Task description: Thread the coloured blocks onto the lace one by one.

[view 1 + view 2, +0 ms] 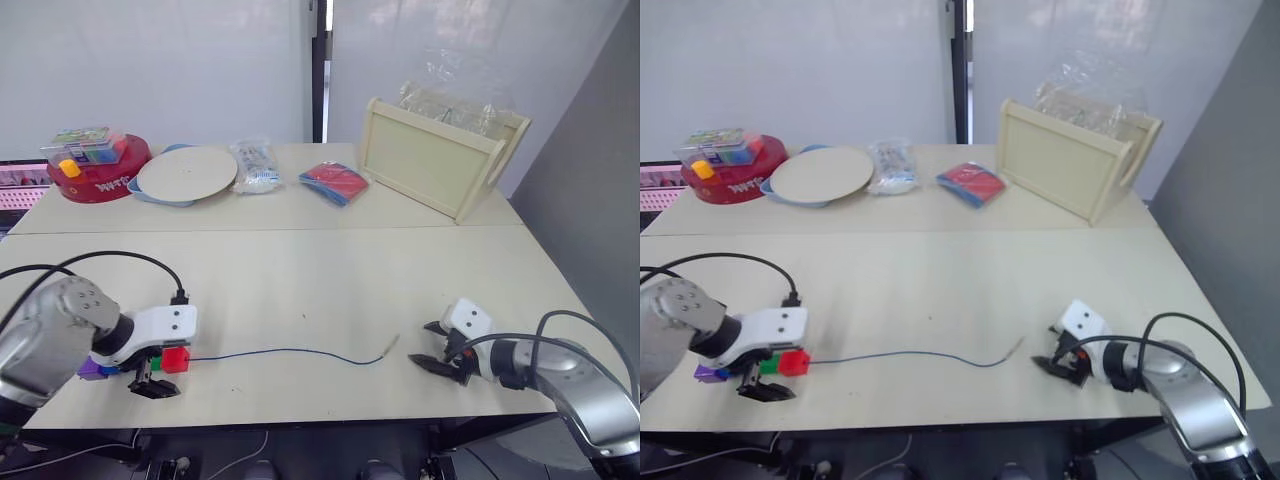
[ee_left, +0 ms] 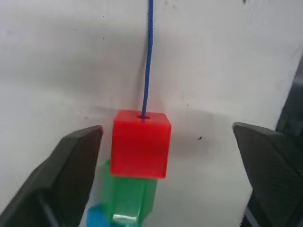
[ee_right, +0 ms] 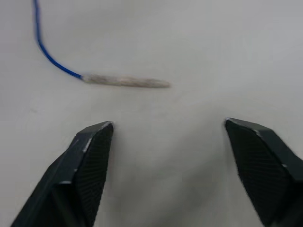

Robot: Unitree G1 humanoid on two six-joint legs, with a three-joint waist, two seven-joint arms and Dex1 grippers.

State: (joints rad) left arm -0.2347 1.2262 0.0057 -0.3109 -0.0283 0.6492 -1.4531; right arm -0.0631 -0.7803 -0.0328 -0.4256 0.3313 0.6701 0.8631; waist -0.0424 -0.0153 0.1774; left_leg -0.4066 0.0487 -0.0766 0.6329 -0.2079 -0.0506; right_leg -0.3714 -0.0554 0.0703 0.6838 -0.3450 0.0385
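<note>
At the far left of the table's (image 1: pixel 300 280) near edge, the left gripper (image 1: pixel 155 383) is seen low over the surface, its black fingers (image 2: pixel 71 165) spread wide on either side of a short row of blocks. The red block (image 1: pixel 176 359) is nearest the free run of cord, with the lace (image 1: pixel 290 352) entering a hole in its face; a green block (image 2: pixel 127 196) is pressed against it from behind, and a blue block (image 2: pixel 97 220) is glimpsed beyond that. A purple block (image 1: pixel 92 368) lies at the outer end of the row, partly hidden under the wrist. Neither finger is seen touching the red block (a gap shows on both sides in the left wrist view).

From the red block the lace is laid flat across the table in a shallow curve toward the right, ending in its pale stiff tip (image 1: pixel 390 346). Just beside that tip, and apart from it, the right gripper (image 1: pixel 432 358) is held close to the tabletop with its fingers (image 3: pixel 90 156) spread and nothing between them; the tip is seen lying ahead of the open fingers in the right wrist view.

Along the back of the table are set a red round tin (image 1: pixel 100 175), a pale plate (image 1: pixel 187 172), a clear packet (image 1: pixel 255 165), a red-and-blue packet (image 1: pixel 335 183) and a wooden tray (image 1: pixel 435 160) stood on its edge.
</note>
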